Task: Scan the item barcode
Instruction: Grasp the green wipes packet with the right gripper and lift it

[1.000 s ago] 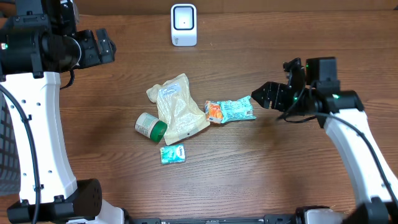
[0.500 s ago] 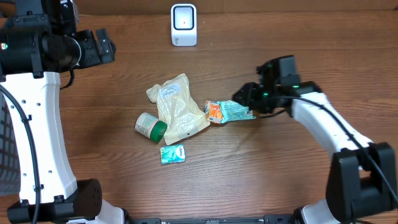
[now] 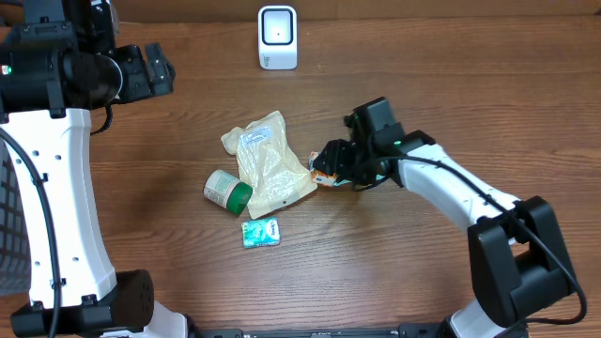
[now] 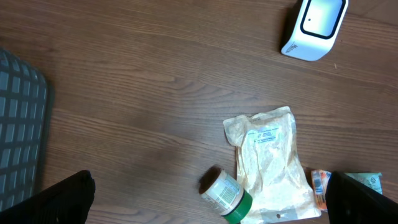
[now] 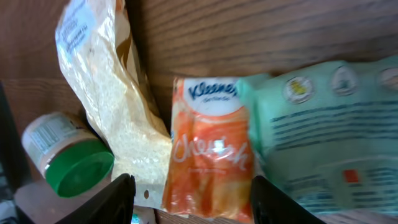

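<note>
1. The Kleenex pack lies flat mid-bench, its orange end touching a bag of rice. It is probably the item to scan.
2. The right arm's fingers are spread to either side of that orange end, pinching nothing, apparently lined up for a pickup.
3. "Kleenex" reads on the orange panel. The script below it and the teal small print are too blurred to read.
4. The left arm's fingers are spread wide and empty, hanging well clear.
5. A white scanner stands well apart at the far edge.
6. A green-lidded jar and a teal sachet lie by the bag.
</note>
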Motion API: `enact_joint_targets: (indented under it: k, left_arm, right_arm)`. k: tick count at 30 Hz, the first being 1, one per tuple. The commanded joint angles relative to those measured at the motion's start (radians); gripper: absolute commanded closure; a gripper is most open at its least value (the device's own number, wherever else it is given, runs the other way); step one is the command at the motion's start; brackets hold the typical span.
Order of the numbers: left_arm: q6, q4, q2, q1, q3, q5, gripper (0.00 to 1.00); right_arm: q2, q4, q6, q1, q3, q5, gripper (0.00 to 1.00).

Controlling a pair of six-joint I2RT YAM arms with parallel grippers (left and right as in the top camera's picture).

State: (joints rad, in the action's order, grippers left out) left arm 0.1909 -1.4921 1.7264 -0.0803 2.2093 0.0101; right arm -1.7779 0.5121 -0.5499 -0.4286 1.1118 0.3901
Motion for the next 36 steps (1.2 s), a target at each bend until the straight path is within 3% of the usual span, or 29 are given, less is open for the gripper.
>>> enact_joint_targets:
  k: [1, 9, 13, 28, 36]
  left_arm:
    - [0.011, 0.004, 0.003, 0.002, 0.009, -0.01, 0.0]
    - [0.011, 0.004, 0.003, 0.002, 0.009, -0.01, 0.0]
    - [0.011, 0.004, 0.003, 0.002, 0.009, -0.01, 0.0]
    - [0.011, 0.004, 0.003, 0.002, 0.009, -0.01, 0.0]
    - [0.011, 0.004, 0.003, 0.002, 0.009, -0.01, 0.0]
  right_arm:
    - [-0.012, -0.007, -0.05, -0.04, 0.01, -0.079, 0.43]
    - [-0.016, -0.001, -0.057, -0.135, 0.007, -0.09, 0.42]
    - [-0.016, 0.012, -0.121, -0.15, 0.007, -0.212, 0.42]
    - [-0.083, -0.042, -0.183, -0.11, 0.007, -0.24, 0.41]
    - [-0.07, 0.132, -0.165, -0.005, 0.033, -0.275, 0.41]
